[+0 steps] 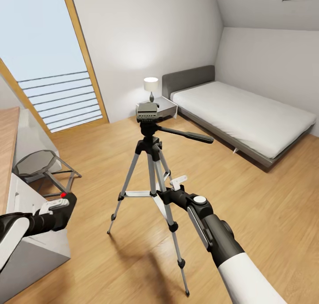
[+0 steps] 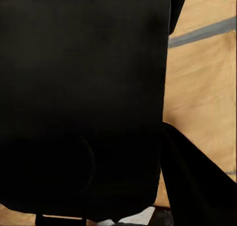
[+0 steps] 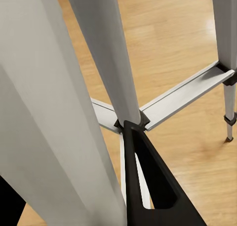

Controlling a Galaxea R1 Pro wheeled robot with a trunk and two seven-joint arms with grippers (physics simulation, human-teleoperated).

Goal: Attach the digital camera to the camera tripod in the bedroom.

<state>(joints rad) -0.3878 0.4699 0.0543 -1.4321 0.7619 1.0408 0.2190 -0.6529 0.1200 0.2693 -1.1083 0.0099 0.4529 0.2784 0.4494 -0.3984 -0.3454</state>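
Note:
The camera tripod (image 1: 148,113) stands upright on the wood floor in the middle of the bedroom, its black head bare on top and the pan handle (image 1: 188,135) pointing right. My right gripper (image 1: 170,189) is low on the stand, with a silver leg (image 3: 98,63) between its black fingers (image 3: 143,186); it looks shut on that leg. Off to the lower left my left gripper (image 1: 56,208) is shut on the digital camera (image 1: 67,206), whose red button faces up. The camera's black body (image 2: 79,87) blocks most of the left wrist view.
A round grey metal stool (image 1: 37,162) stands left of the tripod, beside a white cabinet (image 1: 35,251) with a wooden top (image 1: 6,149). A grey bed (image 1: 239,113) lies at the right, with a nightstand (image 1: 166,111) and lamp (image 1: 151,84) behind the tripod.

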